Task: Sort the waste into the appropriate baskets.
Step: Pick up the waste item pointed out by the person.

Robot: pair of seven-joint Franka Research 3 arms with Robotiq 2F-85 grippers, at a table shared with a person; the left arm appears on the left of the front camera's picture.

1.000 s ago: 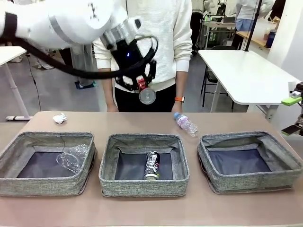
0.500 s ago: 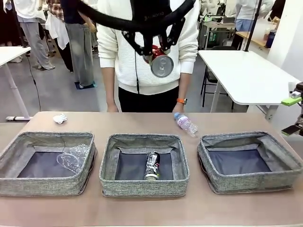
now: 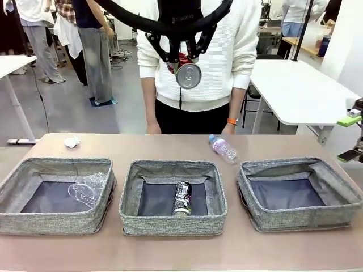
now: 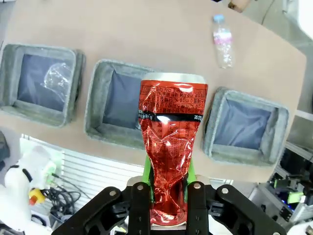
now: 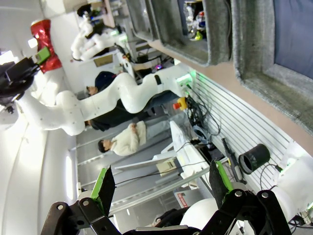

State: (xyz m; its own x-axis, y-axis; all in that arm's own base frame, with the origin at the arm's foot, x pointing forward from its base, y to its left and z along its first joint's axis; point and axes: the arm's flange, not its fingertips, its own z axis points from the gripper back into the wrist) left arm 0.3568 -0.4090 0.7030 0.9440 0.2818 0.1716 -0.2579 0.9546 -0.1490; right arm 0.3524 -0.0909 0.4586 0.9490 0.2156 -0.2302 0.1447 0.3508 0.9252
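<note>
Left wrist view | left hand (image 4: pixel 169 182) part-closed | grips red can (image 4: pixel 172 122), seemingly low

You are working in a robotics lab. Identify it by the white worktable (image 3: pixel 295 90) at the right of the front view, the bare grey floor (image 3: pixel 68 113) with loose cables (image 3: pixel 122 56) at upper left, and the red stop button (image 4: pixel 33 196) on a yellow base at lower left of the left wrist view
</note>
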